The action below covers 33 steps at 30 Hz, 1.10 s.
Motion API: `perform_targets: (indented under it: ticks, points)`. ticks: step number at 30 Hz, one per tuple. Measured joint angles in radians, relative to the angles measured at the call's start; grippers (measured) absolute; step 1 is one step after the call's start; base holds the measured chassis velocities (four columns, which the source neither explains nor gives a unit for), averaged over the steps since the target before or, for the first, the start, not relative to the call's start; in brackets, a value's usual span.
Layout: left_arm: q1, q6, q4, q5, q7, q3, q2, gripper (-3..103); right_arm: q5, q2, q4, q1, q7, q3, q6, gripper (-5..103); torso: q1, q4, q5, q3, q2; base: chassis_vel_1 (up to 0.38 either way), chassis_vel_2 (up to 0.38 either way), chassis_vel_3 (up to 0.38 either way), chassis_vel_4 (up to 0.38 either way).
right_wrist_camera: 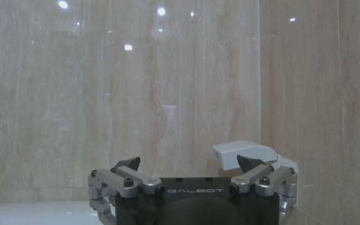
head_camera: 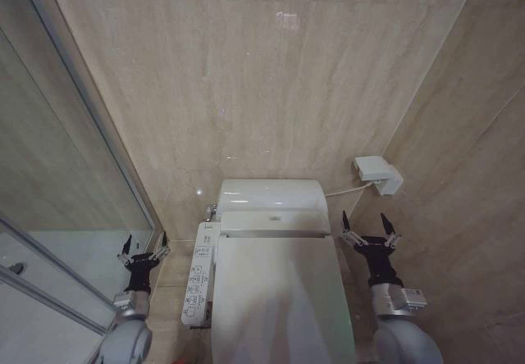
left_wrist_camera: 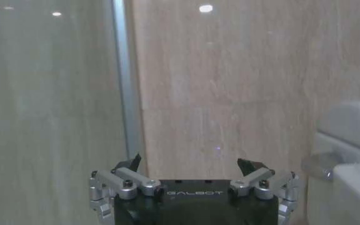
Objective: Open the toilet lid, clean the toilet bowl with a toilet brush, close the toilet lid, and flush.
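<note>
The toilet lid (head_camera: pixel 275 298) is a glossy white roughly rectangular cover lying shut over the toilet, so the toilet bowl is hidden beneath it. The toilet brush is out of view. My left gripper (head_camera: pixel 144 245) hangs open to the left of the toilet, beside its side control panel (head_camera: pixel 197 286), with nothing between its fingers. In the left wrist view the left gripper (left_wrist_camera: pixel 192 165) faces the tiled wall. My right gripper (head_camera: pixel 370 226) stands open to the right of the toilet, level with the tank (head_camera: pixel 271 196). The right gripper (right_wrist_camera: pixel 189 164) is empty in the right wrist view.
A glass shower screen with a metal frame (head_camera: pixel 90 126) and a white shower tray (head_camera: pixel 49 266) close off the left. Beige tiled walls stand behind and to the right. A white wall socket box (head_camera: pixel 377 174) with a cable sits right of the tank.
</note>
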Motion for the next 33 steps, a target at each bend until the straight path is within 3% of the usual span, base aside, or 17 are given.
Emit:
perform_targets:
  ticks: [5, 15, 20, 23, 24, 32, 33]
  points:
    - [-0.138, 0.009, 0.106, -0.048, 0.063, 0.060, 0.057, 100, 0.000, 0.000, 0.000, 0.000, 0.000, 0.000, 0.000, 100, 0.000, -0.0001, 0.0002, 0.000, 0.000, 0.000, 0.000, 0.000, 0.000]
    - [-0.310, 0.005, 0.232, -0.085, 0.132, 0.179, 0.132, 100, 0.000, 0.000, 0.000, 0.000, 0.000, 0.000, 0.000, 100, 0.000, 0.0002, 0.0002, 0.000, 0.000, 0.000, 0.000, 0.000, 0.000]
    - [-0.367, -0.027, 0.309, -0.056, 0.196, 0.246, 0.152, 96, 0.000, 0.000, 0.000, 0.000, 0.000, 0.000, 0.000, 100, 0.000, 0.0000, 0.0001, 0.000, 0.000, 0.000, 0.000, 0.000, 0.000]
    - [-0.409, -0.093, 0.382, 0.005, 0.271, 0.303, 0.165, 96, 0.000, 0.000, 0.000, 0.000, 0.000, 0.000, 0.000, 100, 0.000, 0.0000, 0.0001, 0.000, 0.000, 0.000, 0.000, 0.000, 0.000]
    - [-0.419, -0.105, 0.394, 0.021, 0.287, 0.314, 0.167, 70, 0.000, 0.000, 0.000, 0.000, 0.000, 0.000, 0.000, 100, 0.000, 0.0002, 0.0002, 0.000, 0.000, 0.000, 0.000, 0.000, 0.000]
    - [-0.445, -0.118, 0.408, 0.082, 0.319, 0.338, 0.169, 70, 0.000, 0.000, 0.000, 0.000, 0.000, 0.000, 0.000, 100, 0.000, 0.0000, 0.0003, 0.000, 0.000, 0.000, 0.000, 0.000, 0.000]
    - [-0.449, -0.126, 0.414, 0.096, 0.320, 0.339, 0.168, 43, 0.000, 0.000, 0.000, 0.000, 0.000, 0.000, 0.000, 100, 0.000, 0.0000, 0.0002, 0.000, 0.000, 0.000, 0.000, 0.000, 0.000]
